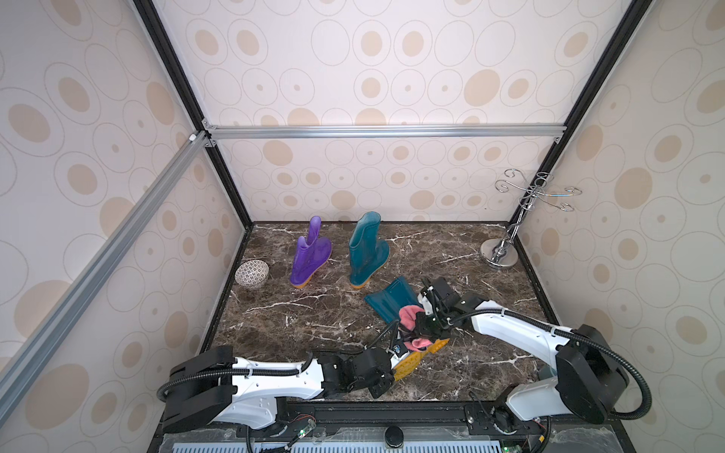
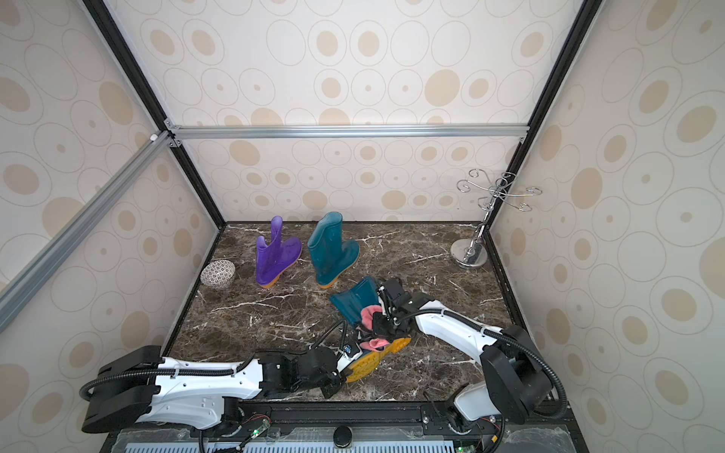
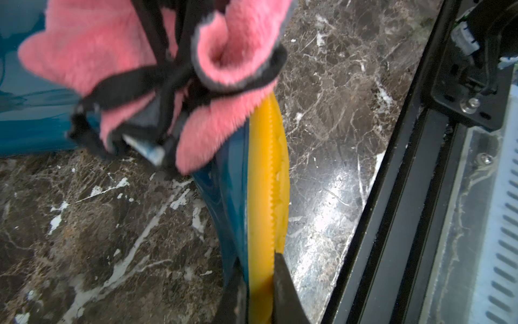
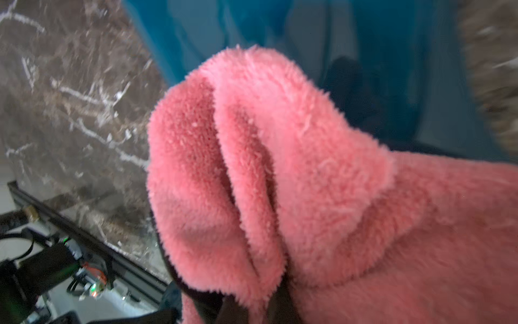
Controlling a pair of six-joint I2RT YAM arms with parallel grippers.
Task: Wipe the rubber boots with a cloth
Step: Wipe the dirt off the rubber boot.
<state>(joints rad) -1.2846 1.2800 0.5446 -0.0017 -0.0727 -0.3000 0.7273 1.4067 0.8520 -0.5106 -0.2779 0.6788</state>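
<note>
BOOT UNDER THE CLOTH: On its side near the front edge of the dark marble surface [image 1: 314, 321], the lying teal boot [image 1: 390, 300] is pinned between my two arms. My left gripper [image 3: 258, 273] is clamped on the rim of its yellow-orange sole [image 3: 265, 182] at the end nearest my base, with one dark finger on the tread side and the other on the teal upper. My right gripper [image 1: 423, 328] sits over the boot from the right, its jaws closed on the pink cloth [image 1: 410, 315]. The cloth bunches around the fingers and presses against the boot where shaft meets foot.

The right wrist view is almost all fluffy pink, with blurred teal rubber behind it, and the fingers themselves are buried in the folds. In the left wrist view the cloth's black edging and grey reverse show, draped over the boot just above the sole.

At the back, well apart from all this, the purple boot [image 1: 310, 255] and the standing teal boot [image 1: 367, 251] stand side by side — a patterned bowl [image 1: 251, 273] by the left wall, a chrome stand [image 1: 506, 251] in the far right corner.
</note>
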